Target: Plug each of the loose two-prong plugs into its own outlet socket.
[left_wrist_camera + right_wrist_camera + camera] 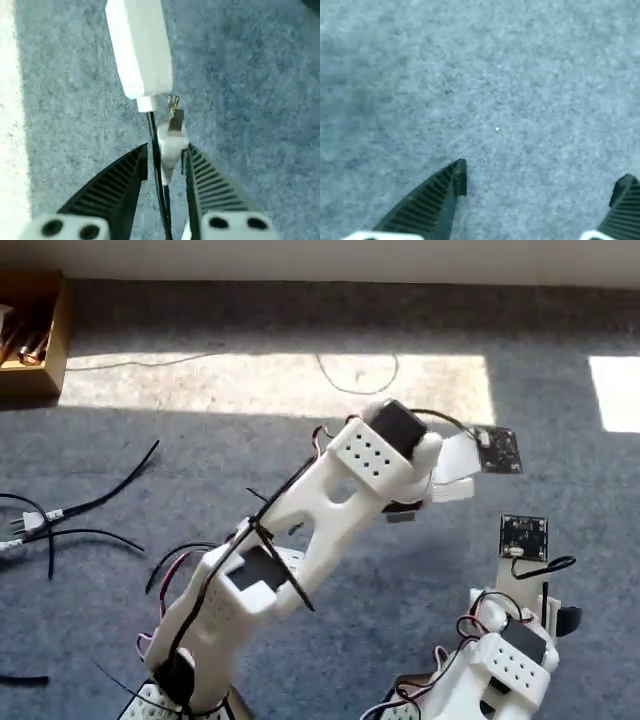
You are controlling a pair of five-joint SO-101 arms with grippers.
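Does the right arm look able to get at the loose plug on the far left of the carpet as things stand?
Probably not. The loose plug lies far off beyond the left arm, which stretches across the way; the right hand hangs open over bare carpet.

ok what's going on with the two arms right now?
The left gripper is opening around a white plug. The plug's prongs point at the end of the white outlet block, close to it but not seated as far as I can tell. The right gripper hangs open over the grey carpet, holding nothing. A second plug lies loose on the carpet, well away from both arms.
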